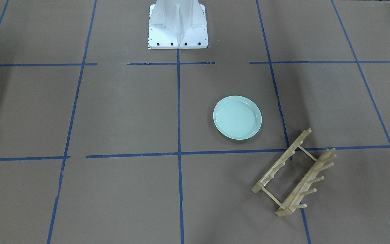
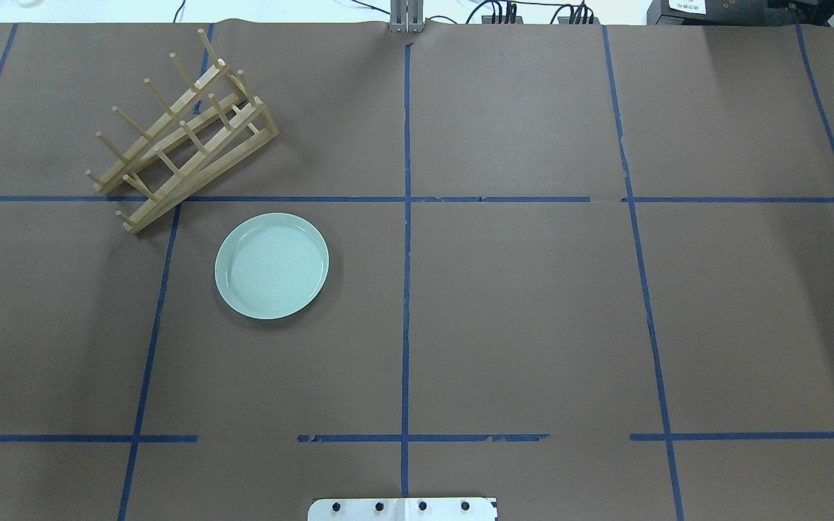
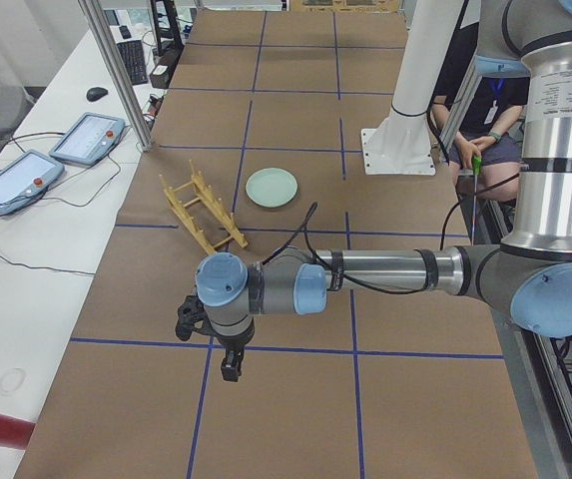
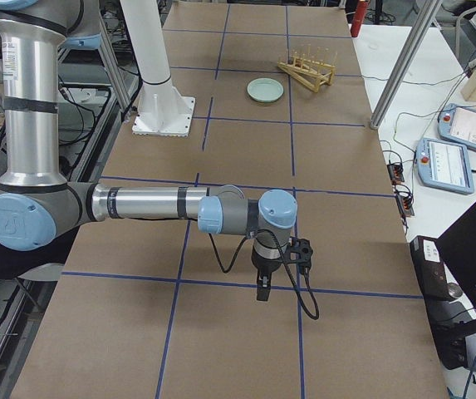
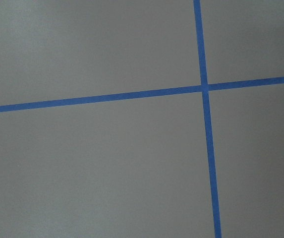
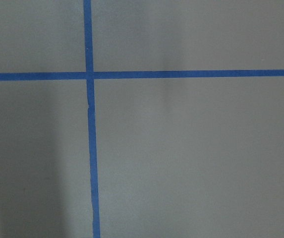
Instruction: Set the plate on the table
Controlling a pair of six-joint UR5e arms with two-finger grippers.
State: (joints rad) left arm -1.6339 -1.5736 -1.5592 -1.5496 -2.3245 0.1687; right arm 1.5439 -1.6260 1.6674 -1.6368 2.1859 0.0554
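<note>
The pale mint-green plate [image 1: 237, 117] lies flat on the brown table [image 1: 130, 108], right side up, beside the wooden peg rack [image 1: 295, 173]. It also shows in the overhead view [image 2: 271, 265] and both side views [image 3: 272, 187] [image 4: 266, 89]. Neither gripper touches it. My left gripper [image 3: 228, 369] hangs over the table's left end, far from the plate. My right gripper [image 4: 262, 287] hangs over the right end. Both show only in the side views, so I cannot tell whether they are open or shut. The wrist views show only paper and blue tape.
The peg rack [image 2: 178, 141] stands at an angle just beyond the plate. The white robot pedestal [image 1: 178, 23] is at the table's robot side. Teach pendants [image 3: 6, 180] [image 4: 449, 158] lie on side benches. A person [image 3: 485, 130] sits behind the robot.
</note>
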